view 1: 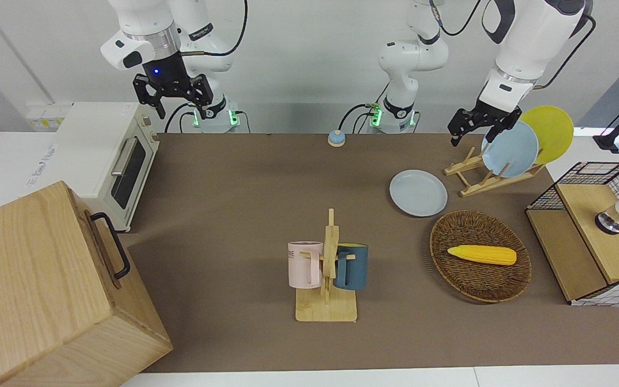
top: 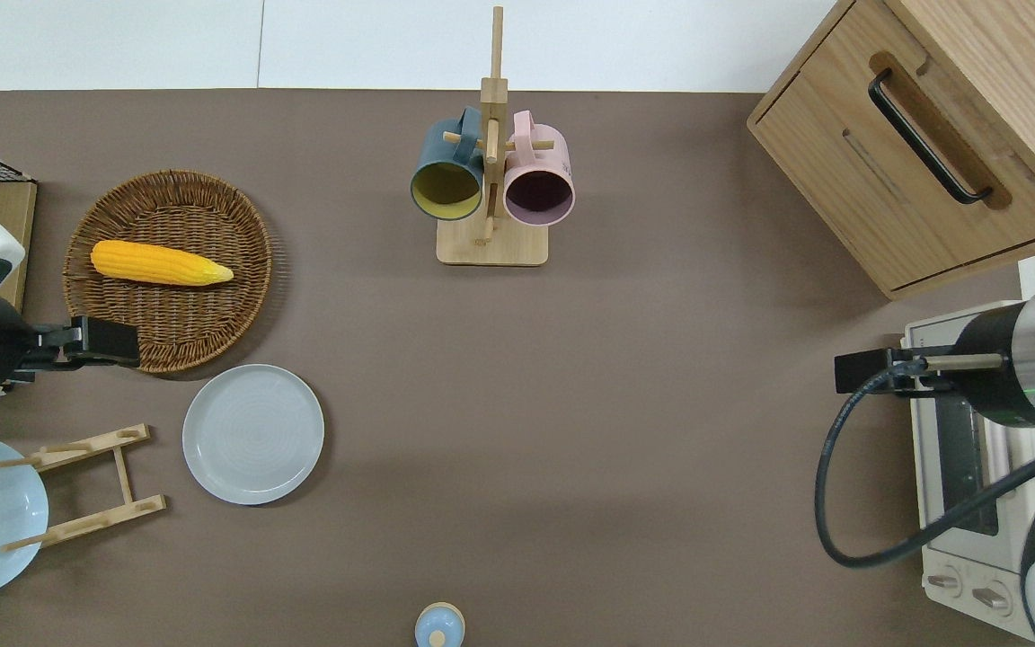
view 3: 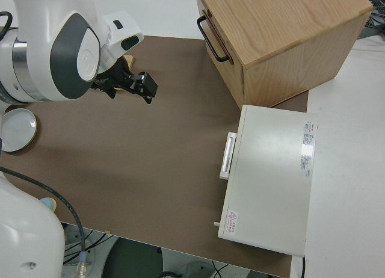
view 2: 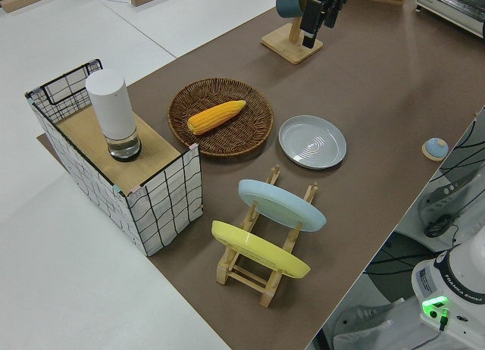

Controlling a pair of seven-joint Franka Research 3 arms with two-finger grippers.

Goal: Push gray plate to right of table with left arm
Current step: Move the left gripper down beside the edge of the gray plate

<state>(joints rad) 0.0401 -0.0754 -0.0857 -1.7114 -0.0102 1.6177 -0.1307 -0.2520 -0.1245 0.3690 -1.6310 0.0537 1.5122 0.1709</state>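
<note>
Overhead view shows the gray plate (top: 253, 434) flat on the surface (top: 571, 404), apart from the left tool (top: 104, 342), which hangs above the wicker basket's (top: 239, 296) rim nearest the robots — whether its fingers are apart or together I cannot tell. The plate rack (top: 86, 485) stands beside the plate, toward the left arm's end. The right tool (view 1: 172, 91) is parked. Descending here risks snagging the basket or rack — and a contact too high could ride over the plate's low rim.
</note>
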